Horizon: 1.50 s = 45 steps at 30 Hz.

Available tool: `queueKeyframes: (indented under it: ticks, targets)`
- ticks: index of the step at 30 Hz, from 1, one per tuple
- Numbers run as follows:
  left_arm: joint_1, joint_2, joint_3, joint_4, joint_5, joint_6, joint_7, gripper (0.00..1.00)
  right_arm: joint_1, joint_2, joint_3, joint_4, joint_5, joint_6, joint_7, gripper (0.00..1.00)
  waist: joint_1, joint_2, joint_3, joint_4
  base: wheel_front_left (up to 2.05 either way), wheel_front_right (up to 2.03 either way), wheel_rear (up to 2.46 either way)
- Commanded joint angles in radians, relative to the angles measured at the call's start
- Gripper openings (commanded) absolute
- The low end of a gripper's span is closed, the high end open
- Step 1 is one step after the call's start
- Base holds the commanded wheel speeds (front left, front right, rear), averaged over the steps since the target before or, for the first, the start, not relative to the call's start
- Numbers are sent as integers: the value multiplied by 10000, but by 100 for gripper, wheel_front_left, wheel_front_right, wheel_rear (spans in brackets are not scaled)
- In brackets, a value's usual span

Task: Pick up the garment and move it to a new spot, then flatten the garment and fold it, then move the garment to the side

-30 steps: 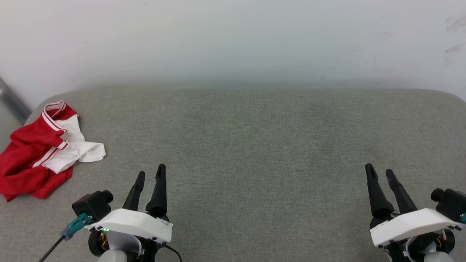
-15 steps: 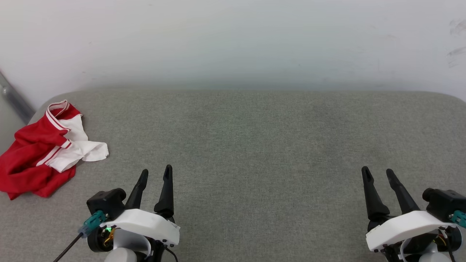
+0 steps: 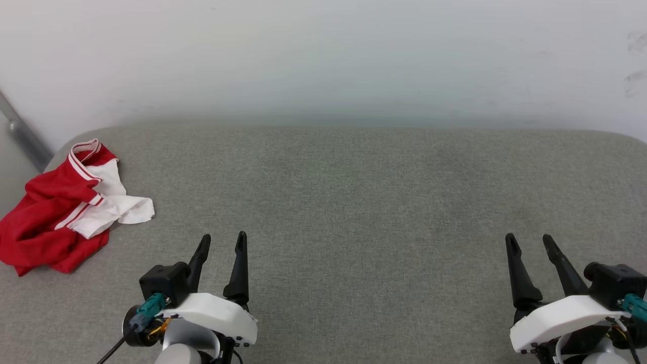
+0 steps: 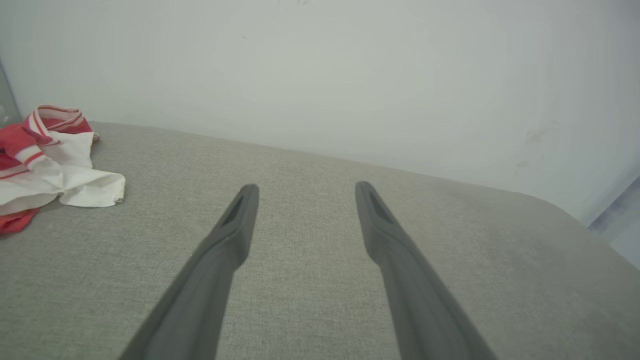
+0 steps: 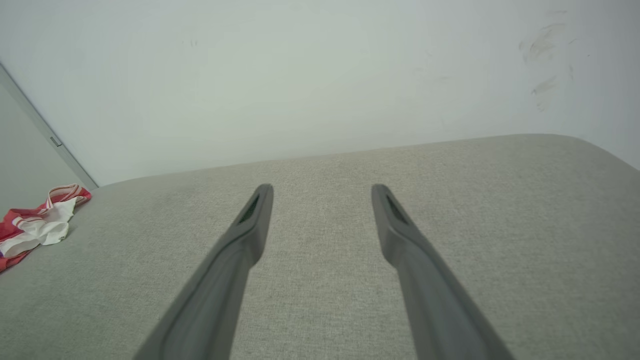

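- The left gripper (image 3: 223, 236) holds its jaws apart at a moderate gap, with nothing between them. In the left wrist view bare grey cloth shows between its two dark fingers (image 4: 235, 235).
- The right gripper (image 3: 529, 237) has its jaws parted about as far and also grips nothing. In the right wrist view its fingers (image 5: 400, 240) frame bare cloth in the same way.
- Both grippers sit at the near edge of the head view, left at lower left and right at lower right, well apart, with their fingers pointing toward the far wall.
- Behind each pair of fingers is a white wrist shell (image 3: 212, 313). A black camera block (image 3: 164, 280) is mounted on each shell, with a teal connector (image 3: 146, 308) beside it.
- The garment (image 3: 50, 222) lies crumpled at the far left edge of the grey fabric surface (image 3: 354, 202), to the left of the left gripper and a little farther from the robot, touching neither gripper.
- It is a red shirt bunched in a heap. A white sleeve spills toward the middle of the surface, and red-and-white striped trim shows along the folds and at the top of the heap.
- The surface has rounded far corners and meets a plain pale wall (image 3: 323, 60).
- A grey metal strip (image 3: 22, 134) slants down the wall just beyond the garment.
- Dark scuff marks (image 3: 634, 76) smudge the wall at the far right.
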Motion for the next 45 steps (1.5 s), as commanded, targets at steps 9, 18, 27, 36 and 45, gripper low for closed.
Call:
queueKeyframes:
  ticks: [9,18,27,36,45]
  targets:
    - [-263,43,-187,55,1052,149,-320,100,88,24,-16,-105,-830,-2,-121,100,0,-1,22,28,0,0,0]
    - [-339,26,-218,168,1567,226,-477,100,89,26,-86,-37,-1251,-3,-204,100,0,-1,34,29,0,0,0]
    - [-412,17,-249,274,2121,272,-642,100,10,28,-118,13,-1752,-3,-342,100,0,-1,64,34,0,0,0]
    - [-469,-14,-217,433,2548,313,-801,100,-2,30,-85,91,-2273,-3,-514,100,0,-1,82,126,0,0,0]
    - [-603,-82,-49,588,2153,422,-804,100,-47,30,93,112,-2121,-5,-604,100,0,-1,153,860,0,0,0]
